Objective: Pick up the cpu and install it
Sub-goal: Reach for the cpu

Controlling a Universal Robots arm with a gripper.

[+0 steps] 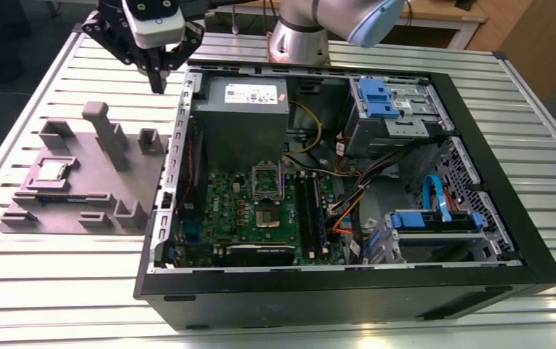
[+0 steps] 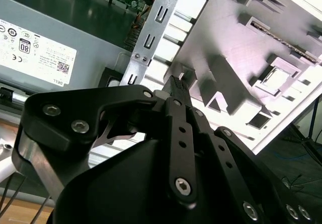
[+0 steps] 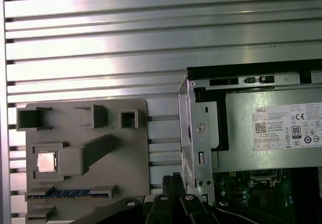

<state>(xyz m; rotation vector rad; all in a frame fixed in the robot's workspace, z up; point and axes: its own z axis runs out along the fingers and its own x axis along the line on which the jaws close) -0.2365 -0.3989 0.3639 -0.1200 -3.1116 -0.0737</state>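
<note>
My arm, seen from the exterior view: smooth silver-grey tube segments and a pale blue joint cap. The gripper has a white-and-grey housing flanked by matte black linkage bars — in the second wrist view these are dotted with small holes and silver hex-socket screws.

The cpu, a small flat square chip with a silvery top and paler rim, lies level and untouched in a square recess of the grey block, near the block's edge on the exterior view's left.
</note>
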